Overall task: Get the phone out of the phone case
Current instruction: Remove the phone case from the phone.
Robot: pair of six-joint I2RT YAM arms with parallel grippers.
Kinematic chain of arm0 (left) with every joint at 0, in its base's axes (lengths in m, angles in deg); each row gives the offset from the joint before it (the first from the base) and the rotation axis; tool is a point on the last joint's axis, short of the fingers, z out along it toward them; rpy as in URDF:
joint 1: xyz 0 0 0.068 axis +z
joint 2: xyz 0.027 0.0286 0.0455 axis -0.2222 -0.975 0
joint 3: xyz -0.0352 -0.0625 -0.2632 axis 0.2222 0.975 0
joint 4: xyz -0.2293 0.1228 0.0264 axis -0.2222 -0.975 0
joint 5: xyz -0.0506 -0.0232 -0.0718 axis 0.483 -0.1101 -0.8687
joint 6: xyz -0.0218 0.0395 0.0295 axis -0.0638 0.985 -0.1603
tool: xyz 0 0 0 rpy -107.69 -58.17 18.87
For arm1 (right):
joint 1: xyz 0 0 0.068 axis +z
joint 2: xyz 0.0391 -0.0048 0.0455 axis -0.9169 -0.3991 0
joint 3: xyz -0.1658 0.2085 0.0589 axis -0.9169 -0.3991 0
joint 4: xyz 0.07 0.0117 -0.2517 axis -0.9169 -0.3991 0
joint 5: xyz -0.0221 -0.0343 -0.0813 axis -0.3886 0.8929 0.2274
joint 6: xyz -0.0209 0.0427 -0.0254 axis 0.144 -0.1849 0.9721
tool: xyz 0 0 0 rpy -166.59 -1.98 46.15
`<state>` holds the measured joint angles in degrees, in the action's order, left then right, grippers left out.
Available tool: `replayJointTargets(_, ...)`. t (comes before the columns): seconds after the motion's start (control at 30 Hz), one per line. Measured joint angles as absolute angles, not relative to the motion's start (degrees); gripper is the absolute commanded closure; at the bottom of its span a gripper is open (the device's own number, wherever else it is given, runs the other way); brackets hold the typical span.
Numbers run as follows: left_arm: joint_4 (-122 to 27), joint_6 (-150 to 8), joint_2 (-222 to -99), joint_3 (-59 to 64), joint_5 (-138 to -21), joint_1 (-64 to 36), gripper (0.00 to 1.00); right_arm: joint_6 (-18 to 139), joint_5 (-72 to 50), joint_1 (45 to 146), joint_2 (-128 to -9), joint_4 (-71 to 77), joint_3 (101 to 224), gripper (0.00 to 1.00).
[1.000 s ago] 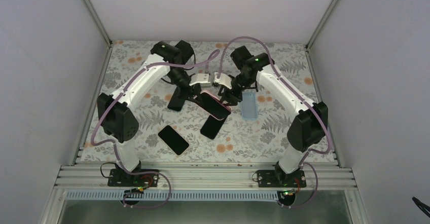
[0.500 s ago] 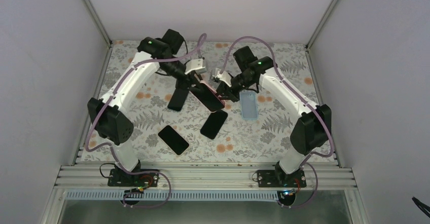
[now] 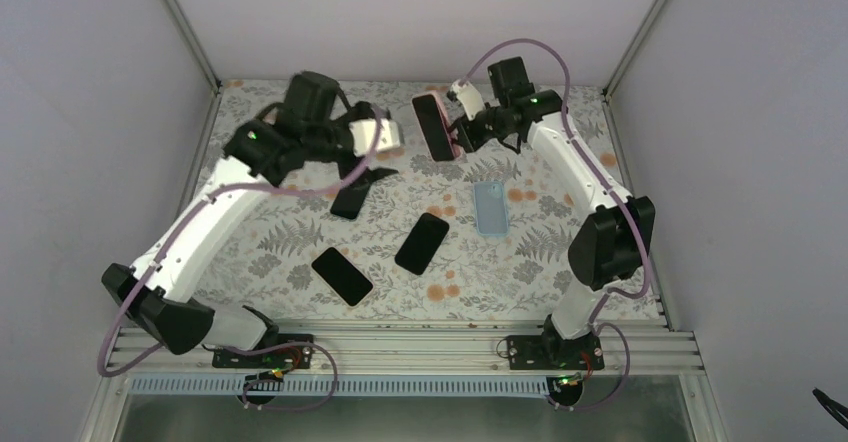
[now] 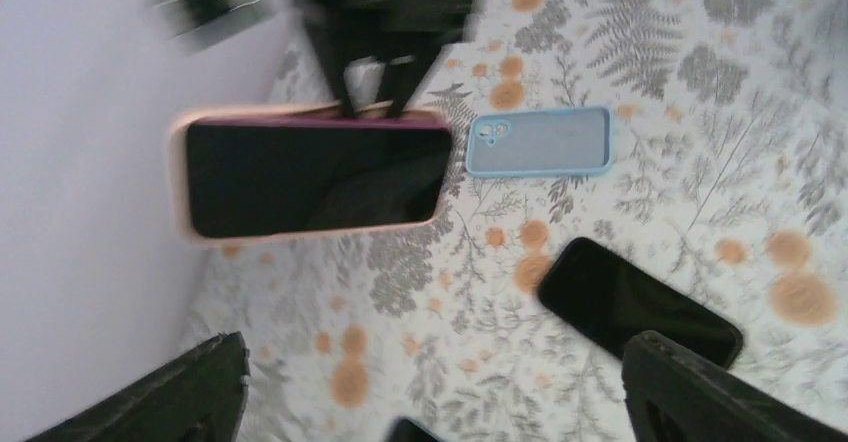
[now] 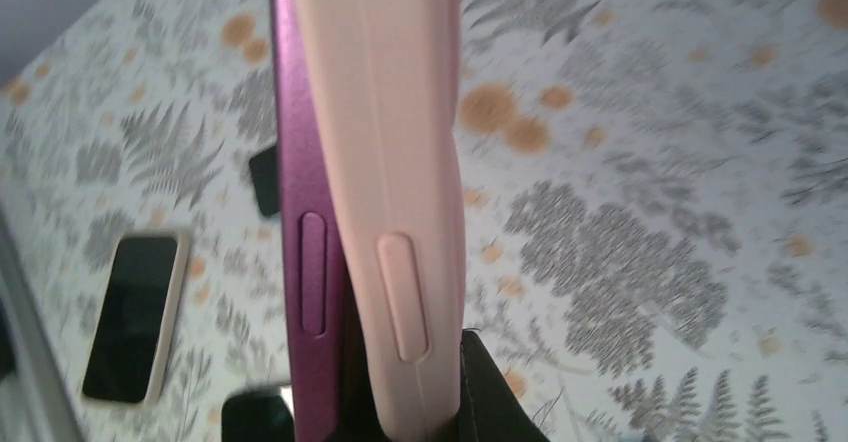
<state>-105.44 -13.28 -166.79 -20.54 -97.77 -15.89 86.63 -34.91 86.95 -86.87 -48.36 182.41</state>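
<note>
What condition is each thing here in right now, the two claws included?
pink-cased phone: held in the air, screen dark, one long edge seemingly popped out of the case
right gripper: shut on the pink-cased phone
left gripper: open, empty
blue case: empty, lying flat
black phones: lying flat, screens dark

Table [image 3: 480, 272]: covered by a pale cloth printed with grey ferns and orange blossoms, lying flat. Left wall [image 3: 90, 112], back wall [image 3: 400, 12] and right wall [image 3: 740, 112]: plain, pale lilac-grey. Aluminium post [image 3: 182, 22] at each back corner. Slotted aluminium rail [image 3: 400, 347] runs along the near edge. Below it, a grey surface [image 3: 400, 412], possibly sheet metal. Lighting soft and even.
</note>
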Motion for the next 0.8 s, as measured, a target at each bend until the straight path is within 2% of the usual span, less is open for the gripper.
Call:
replayJointTargets(0.13, -91.19, -16.91, -163.99, -10.64, -88.57, -24.59, 0.0, 77.61, -31.28, 87.17, -87.98, -44.27, 186.67, 0.97)
replayJointTargets(0.23, -82.29, -20.23, -166.68, -7.51, -84.79, -26.91, 0.0, 71.86, -28.42, 87.84, -87.98, -41.1, 189.05, 0.97)
replayJointTargets(0.5, -65.37, -28.26, -174.7, -6.9, -76.57, -27.58, 0.0, 63.9, -23.59, 90.12, -87.98, -36.4, 190.26, 0.97)
replayJointTargets(0.8, -59.25, -33.57, -182.42, -10.31, -69.4, -28.3, 0.0, 60.32, -20.47, 91.45, -88.16, -34.74, 191.17, 0.97)
